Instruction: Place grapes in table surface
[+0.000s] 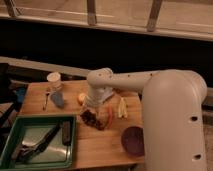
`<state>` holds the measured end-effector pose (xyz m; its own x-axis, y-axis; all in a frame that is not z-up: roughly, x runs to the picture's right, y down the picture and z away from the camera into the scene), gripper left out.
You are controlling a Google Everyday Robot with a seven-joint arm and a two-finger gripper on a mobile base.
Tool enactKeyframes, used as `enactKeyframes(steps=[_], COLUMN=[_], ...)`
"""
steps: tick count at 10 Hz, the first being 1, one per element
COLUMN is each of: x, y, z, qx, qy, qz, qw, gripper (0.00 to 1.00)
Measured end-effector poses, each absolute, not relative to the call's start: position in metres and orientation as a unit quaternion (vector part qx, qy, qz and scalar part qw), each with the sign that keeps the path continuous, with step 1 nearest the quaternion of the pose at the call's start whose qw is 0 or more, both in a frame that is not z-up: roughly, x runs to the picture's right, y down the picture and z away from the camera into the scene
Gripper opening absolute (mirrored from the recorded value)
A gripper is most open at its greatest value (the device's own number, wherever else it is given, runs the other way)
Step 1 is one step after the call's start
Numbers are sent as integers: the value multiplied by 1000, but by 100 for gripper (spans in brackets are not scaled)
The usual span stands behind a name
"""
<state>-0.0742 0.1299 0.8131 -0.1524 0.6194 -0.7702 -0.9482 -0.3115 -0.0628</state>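
- The gripper (93,109) hangs straight down from the white arm (125,80), low over the middle of the light-brown wooden plank table surface (100,145); whether it is apart, together or clamped on something I cannot tell.
- The small dark purple-brown bunch of grapes (92,119) lies right under it, on or nearly on the wood, which suits a set-down; whether the fruit is free of the gripper cannot be told.
- Nearest, the green plastic tray (10,145) holds dark utensils (40,142).
- The large round purple bowl (133,140) sits near the front right; its contents are not visible.
- Just beside the grapes lie a red chili (110,114) and a pale yellow piece of food (121,107).
- A round orange-yellow fruit (81,98) sits just behind.
- Farthest, a white paper cup (54,80) stands upright near the back edge.
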Motion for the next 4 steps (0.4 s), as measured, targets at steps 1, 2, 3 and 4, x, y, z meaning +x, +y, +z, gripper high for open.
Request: enactKeyframes(steps=[1, 2, 3, 4], x=[-70, -67, -68, -65], y=[119, 103, 88, 76], z=[809, 800, 790, 780], qx=[-345, -325, -309, -296], qy=[220, 209, 196, 186], qz=[732, 740, 747, 754], qw=[544, 551, 555, 556], gripper=[63, 63, 63, 63])
